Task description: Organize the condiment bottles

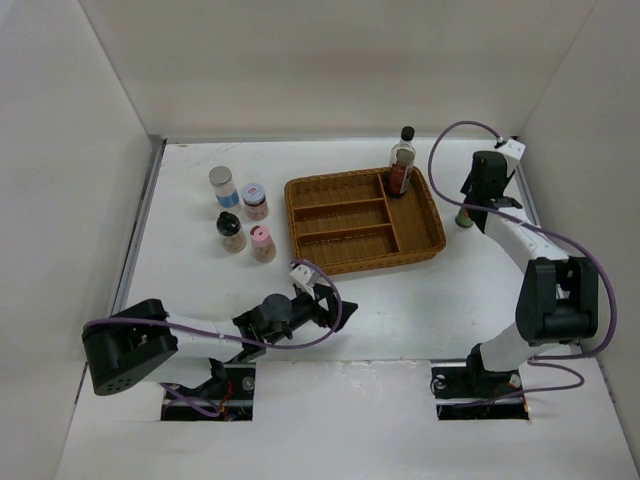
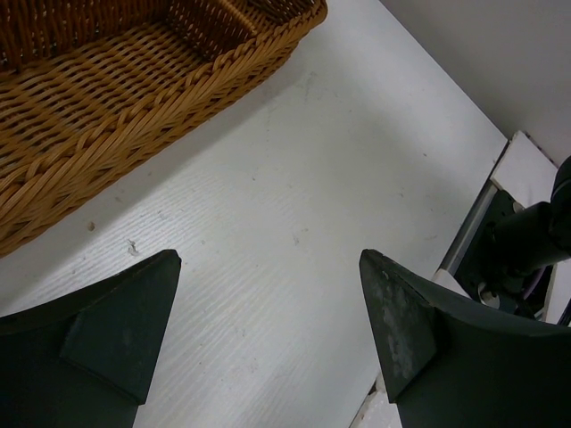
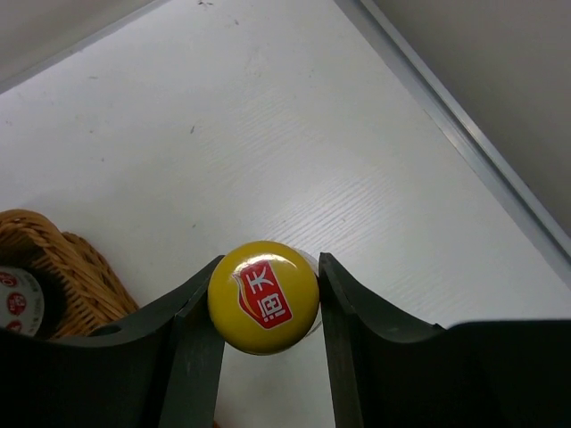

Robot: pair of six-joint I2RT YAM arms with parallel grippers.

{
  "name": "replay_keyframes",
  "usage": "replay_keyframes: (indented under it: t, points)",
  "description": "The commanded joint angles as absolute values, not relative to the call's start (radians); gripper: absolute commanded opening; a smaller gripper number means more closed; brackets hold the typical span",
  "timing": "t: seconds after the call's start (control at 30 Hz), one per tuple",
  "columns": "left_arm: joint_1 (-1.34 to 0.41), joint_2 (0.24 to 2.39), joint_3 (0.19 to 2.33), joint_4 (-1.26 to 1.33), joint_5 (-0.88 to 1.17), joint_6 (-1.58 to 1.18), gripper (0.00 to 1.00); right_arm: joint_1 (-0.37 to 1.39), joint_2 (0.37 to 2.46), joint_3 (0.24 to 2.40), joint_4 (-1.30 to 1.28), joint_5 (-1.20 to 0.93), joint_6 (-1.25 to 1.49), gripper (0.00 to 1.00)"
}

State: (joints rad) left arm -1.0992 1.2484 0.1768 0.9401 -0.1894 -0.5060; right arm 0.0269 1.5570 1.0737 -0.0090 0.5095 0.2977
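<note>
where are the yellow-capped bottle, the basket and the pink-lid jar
yellow-capped bottle [image 3: 263,297]: right wrist view, on its yellow cap
basket [image 1: 368,263]: top external view, on its near rim
pink-lid jar [image 1: 261,237]: top external view, on its lid

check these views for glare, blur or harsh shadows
Top view: even light, only soft shadows beside the basket, nothing blurred. Left wrist view: table sharp, left pincer dark and short on detail. Right wrist view: yellow-capped bottle crisp, a faint sheen on its lid, no harsh glare.
</note>
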Motion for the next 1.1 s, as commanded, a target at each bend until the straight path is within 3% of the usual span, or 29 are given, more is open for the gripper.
replay_keyframes:
  t: [0.0, 0.33, 0.67, 1.07]
  points:
    - [-1.090, 1.258, 0.183, 1.005, -0.173, -0.517, 0.82, 0.056, 1.435, 1.094, 0.123, 0.603, 0.252, 0.24]
    - [-1.093, 1.246, 0.183, 1.006, -0.172, -0.517, 0.82, 0.258, 1.226, 1.042, 0.117, 0.621, 0.235, 0.24]
    - [-1.090, 1.250, 0.179, 1.006, -0.178, -0.517, 0.82, 0.424, 1.298, 0.997, 0.137, 0.588, 0.290, 0.25]
    - [-1.090, 1.249, 0.183, 1.008, -0.175, -0.517, 0.82, 0.455, 1.355, 0.825, 0.212, 0.583, 0.336, 0.27]
